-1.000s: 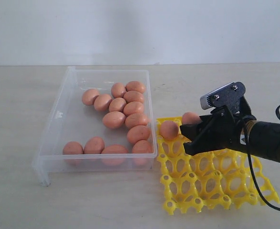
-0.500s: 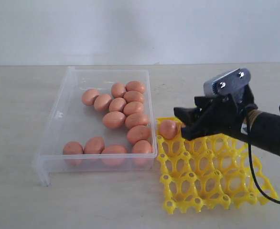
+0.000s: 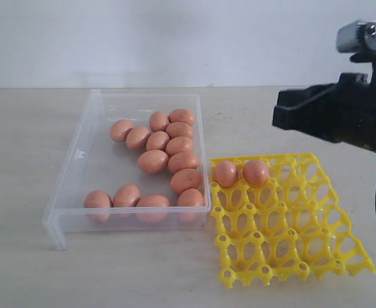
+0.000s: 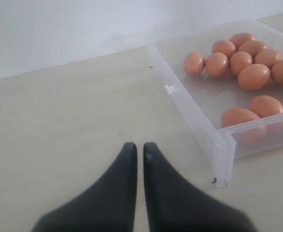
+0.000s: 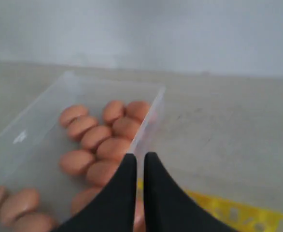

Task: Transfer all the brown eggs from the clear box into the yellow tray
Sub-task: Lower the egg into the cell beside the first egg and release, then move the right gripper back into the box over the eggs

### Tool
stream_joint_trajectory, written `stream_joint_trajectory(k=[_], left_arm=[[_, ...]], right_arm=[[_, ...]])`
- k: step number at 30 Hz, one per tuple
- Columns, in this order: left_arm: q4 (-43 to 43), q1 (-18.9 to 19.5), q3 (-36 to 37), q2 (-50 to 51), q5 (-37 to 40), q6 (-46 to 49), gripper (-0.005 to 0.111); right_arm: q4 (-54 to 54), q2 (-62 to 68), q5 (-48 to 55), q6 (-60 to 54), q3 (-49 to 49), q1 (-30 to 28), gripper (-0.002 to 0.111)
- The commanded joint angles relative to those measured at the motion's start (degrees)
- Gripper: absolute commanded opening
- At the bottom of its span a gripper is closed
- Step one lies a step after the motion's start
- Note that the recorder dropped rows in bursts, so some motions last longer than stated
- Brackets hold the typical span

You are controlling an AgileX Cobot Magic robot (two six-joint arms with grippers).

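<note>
Exterior view shows two brown eggs [image 3: 226,174] in the yellow tray's [image 3: 284,247] far-left corner; the right tool [image 5: 139,158] and the left tool [image 4: 139,147] are closed and empty.

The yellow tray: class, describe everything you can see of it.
The yellow tray is a bright, plastic-looking square grid of open round cells with raised pegs. It lies flat on the table beside the clear box. Two brown eggs sit side by side in its far row; the other cells are empty.
</note>
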Motion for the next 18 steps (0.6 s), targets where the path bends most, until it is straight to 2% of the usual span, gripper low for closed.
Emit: stream_joint_trajectory(k=[1,3,5,7,9,11,14,15,18], left_arm=[[-0.01,0.21,0.23,-0.22,-0.22,-0.61,0.004],[-0.01,0.21,0.23,-0.22,-0.22,-0.61,0.004],[-0.01,0.21,0.23,-0.22,-0.22,-0.61,0.004],[-0.01,0.21,0.23,-0.22,-0.22,-0.61,0.004],[-0.01,0.21,0.23,-0.22,-0.22,-0.61,0.004],[-0.01,0.21,0.23,-0.22,-0.22,-0.61,0.004],[-0.01,0.21,0.23,-0.22,-0.22,-0.61,0.004],[-0.01,0.21,0.23,-0.22,-0.22,-0.61,0.004],[-0.01,0.21,0.23,-0.22,-0.22,-0.61,0.004]], right_arm=[[-35.92,0.46,-2.38,32.44,-6.18,4.77,0.001],[-40.63,3.02,0.97,34.35,-12.17,7.80,0.000],[-40.64,7.24,10.90,34.24,-20.20,10.71,0.000],[-40.64,11.94,16.60,34.48,-27.71,12.70,0.000],[-41.83,15.63,12.37,36.07,-31.80,13.94,0.000],[-46.45,18.28,-1.67,37.86,-33.81,15.43,0.000],[-57.52,21.23,-16.00,42.24,-34.81,19.02,0.000],[-62.69,21.74,-18.31,43.00,-34.81,20.43,0.000],[-63.90,23.36,-15.74,45.71,-32.34,22.65,0.000]])
